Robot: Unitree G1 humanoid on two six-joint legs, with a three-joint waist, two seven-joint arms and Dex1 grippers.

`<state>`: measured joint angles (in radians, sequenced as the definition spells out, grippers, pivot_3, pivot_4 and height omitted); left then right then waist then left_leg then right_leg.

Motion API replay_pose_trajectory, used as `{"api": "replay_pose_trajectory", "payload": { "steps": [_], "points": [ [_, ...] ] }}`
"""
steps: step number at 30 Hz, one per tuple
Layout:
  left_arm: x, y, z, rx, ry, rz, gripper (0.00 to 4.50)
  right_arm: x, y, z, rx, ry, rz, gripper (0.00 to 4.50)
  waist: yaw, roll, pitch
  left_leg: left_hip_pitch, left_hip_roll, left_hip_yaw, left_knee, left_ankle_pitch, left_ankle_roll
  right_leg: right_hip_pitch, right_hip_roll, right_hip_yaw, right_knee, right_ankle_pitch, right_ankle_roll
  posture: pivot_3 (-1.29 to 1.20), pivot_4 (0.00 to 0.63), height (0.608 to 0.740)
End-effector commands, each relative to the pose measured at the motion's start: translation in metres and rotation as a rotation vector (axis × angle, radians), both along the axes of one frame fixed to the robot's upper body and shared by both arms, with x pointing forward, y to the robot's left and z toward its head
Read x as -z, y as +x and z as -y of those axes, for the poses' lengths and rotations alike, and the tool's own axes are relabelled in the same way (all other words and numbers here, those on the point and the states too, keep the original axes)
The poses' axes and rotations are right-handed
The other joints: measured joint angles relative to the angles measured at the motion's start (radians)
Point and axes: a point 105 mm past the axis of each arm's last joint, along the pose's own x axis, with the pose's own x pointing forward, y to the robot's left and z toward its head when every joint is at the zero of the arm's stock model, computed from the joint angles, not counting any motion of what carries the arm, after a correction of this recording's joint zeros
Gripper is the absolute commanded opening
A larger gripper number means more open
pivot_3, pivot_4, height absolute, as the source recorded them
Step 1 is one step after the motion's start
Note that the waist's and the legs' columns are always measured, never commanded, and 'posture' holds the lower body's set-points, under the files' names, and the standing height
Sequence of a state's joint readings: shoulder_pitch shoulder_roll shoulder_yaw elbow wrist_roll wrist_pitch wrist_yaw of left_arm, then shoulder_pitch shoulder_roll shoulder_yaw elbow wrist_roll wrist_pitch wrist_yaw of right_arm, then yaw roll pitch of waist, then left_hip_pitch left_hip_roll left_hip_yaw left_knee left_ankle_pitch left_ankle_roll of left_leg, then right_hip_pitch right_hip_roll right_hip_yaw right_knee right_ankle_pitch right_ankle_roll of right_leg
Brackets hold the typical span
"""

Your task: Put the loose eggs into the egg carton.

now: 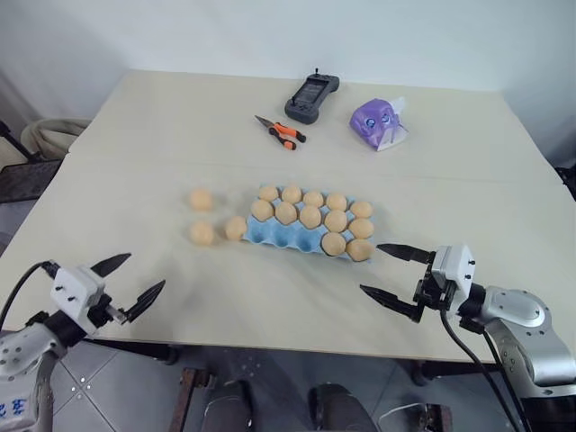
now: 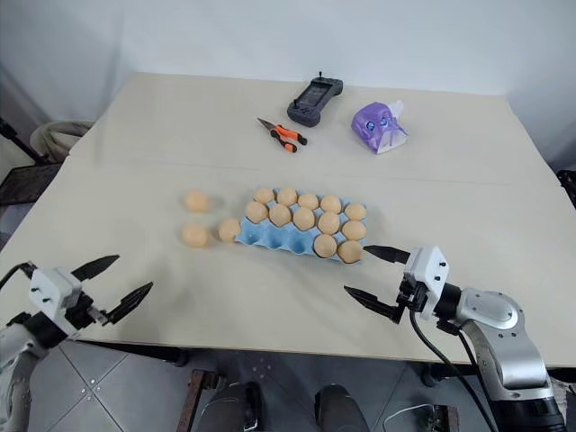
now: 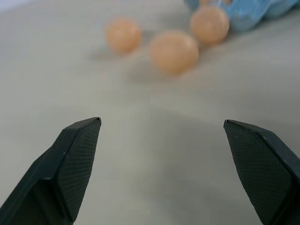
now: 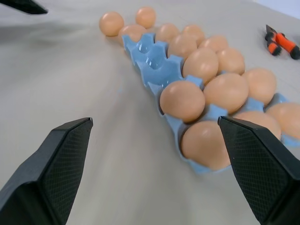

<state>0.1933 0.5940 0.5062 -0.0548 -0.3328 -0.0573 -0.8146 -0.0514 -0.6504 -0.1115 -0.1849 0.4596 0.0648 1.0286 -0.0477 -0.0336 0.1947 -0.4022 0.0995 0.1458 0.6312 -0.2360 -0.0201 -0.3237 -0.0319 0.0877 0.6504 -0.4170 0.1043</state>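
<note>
Three smooth tan-orange loose eggs [image 1: 202, 233] lie on the cream tabletop [image 1: 135, 162] beside the light blue moulded egg carton [image 1: 270, 236] – the left gripper [image 1: 130, 283], fingers apart and empty, should straddle the nearest squarely, closing gently

Light blue moulded egg carton [image 1: 270, 236], lidless, lying flat near the table's centre, its long side running left to right. Twelve tan-orange eggs sit upright in its cups; the three near-row cups at its left end stand empty. Three loose eggs [image 1: 202, 233] of the same look lie on the tabletop to the carton's left: one touching its left end, one just beside that, and one farther back, apart.
</note>
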Motion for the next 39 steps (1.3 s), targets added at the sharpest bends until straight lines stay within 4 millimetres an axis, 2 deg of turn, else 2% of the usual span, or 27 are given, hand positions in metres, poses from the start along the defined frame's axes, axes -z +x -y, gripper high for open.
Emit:
{"api": "replay_pose_trajectory", "payload": {
  "steps": [1,4,9,12,16,21,24,29,31,32,36,39],
  "points": [
    [-0.016,0.003,0.011,0.025,-0.023,0.07,4.48,-0.004,0.003,0.002,-0.017,-0.006,0.031,4.5,0.001,0.0,0.0,0.0,0.0,0.0,0.0,-0.001,0.0,0.0,-0.001,0.0,0.0,0.0,0.0,0.0,0.15,0.74],
    [-0.018,0.015,0.028,0.066,-0.056,0.063,4.48,-0.005,0.007,0.002,-0.022,-0.007,0.034,4.5,-0.002,0.0,0.0,0.0,0.0,0.001,-0.001,-0.003,-0.003,0.001,-0.001,0.0,-0.002,0.002,-0.001,0.0,0.15,0.74],
    [-0.032,0.045,0.051,0.114,-0.149,0.05,4.48,-0.004,0.007,0.002,-0.027,-0.01,0.036,4.5,-0.005,0.0,0.0,0.0,0.001,0.001,-0.001,0.001,-0.002,0.001,0.002,0.0,-0.004,0.003,-0.001,0.0,0.15,0.74],
    [-0.034,0.061,0.055,0.115,-0.136,0.038,4.48,-0.004,0.006,0.002,-0.026,-0.01,0.036,4.5,-0.006,0.0,0.0,-0.001,0.001,0.001,-0.001,0.002,-0.003,0.0,0.005,0.001,-0.005,0.003,-0.001,0.0,0.15,0.74],
    [-0.024,0.091,0.058,0.074,-0.138,-0.017,4.48,-0.005,0.005,0.001,-0.011,0.0,0.04,4.5,-0.01,0.0,0.0,0.0,0.0,0.003,0.0,0.002,-0.003,-0.001,0.006,0.003,-0.005,0.003,-0.001,0.0,0.15,0.74],
    [-0.006,0.106,0.057,0.003,-0.146,-0.075,4.48,-0.007,0.001,0.002,0.018,0.01,0.052,4.5,-0.01,0.0,0.0,-0.001,0.001,0.003,0.0,0.002,-0.004,-0.001,0.006,0.003,-0.004,0.002,0.0,0.0,0.15,0.74],
    [0.0,0.108,0.059,0.011,-0.132,-0.082,3.88,-0.008,-0.003,0.002,0.029,0.014,0.052,4.5,-0.007,0.0,0.0,-0.001,0.002,0.003,0.0,0.002,-0.004,-0.002,0.006,0.003,-0.004,0.002,0.0,0.0,0.15,0.74],
    [0.0,0.109,0.06,0.019,-0.139,-0.075,2.28,-0.01,-0.007,-0.001,0.018,0.029,0.06,4.5,-0.007,0.0,0.0,-0.001,0.002,0.003,0.001,0.002,-0.004,-0.001,0.006,0.003,-0.003,0.002,0.0,0.0,0.15,0.74],
    [-0.002,0.109,0.059,0.021,-0.138,-0.068,1.84,-0.011,-0.008,-0.003,0.004,0.036,0.066,4.5,-0.007,0.0,0.0,-0.001,0.001,0.003,0.001,0.002,-0.003,-0.001,0.006,0.003,-0.002,0.002,0.0,0.0,0.15,0.74],
    [-0.004,0.108,0.057,0.028,-0.14,-0.063,1.7,-0.013,-0.008,-0.004,-0.003,0.043,0.087,4.5,-0.007,0.0,0.0,0.0,0.001,0.003,0.001,0.003,-0.003,-0.001,0.006,0.003,-0.001,0.003,0.0,0.0,0.15,0.74],
    [-0.027,0.098,0.051,0.092,-0.148,0.023,1.7,-0.023,-0.012,-0.015,-0.041,0.089,0.118,4.5,-0.008,0.0,0.0,0.0,0.001,0.003,0.001,0.003,-0.004,-0.002,0.006,0.003,0.0,0.002,0.0,0.0,0.15,0.74],
    [-0.045,0.086,0.06,0.227,-0.11,0.074,1.7,-0.035,-0.013,-0.025,-0.065,0.126,0.164,4.5,-0.008,0.0,0.0,0.0,0.002,0.003,0.0,0.003,-0.004,-0.002,0.006,0.003,0.0,0.002,0.0,0.0,0.15,0.74]
  ]
}}
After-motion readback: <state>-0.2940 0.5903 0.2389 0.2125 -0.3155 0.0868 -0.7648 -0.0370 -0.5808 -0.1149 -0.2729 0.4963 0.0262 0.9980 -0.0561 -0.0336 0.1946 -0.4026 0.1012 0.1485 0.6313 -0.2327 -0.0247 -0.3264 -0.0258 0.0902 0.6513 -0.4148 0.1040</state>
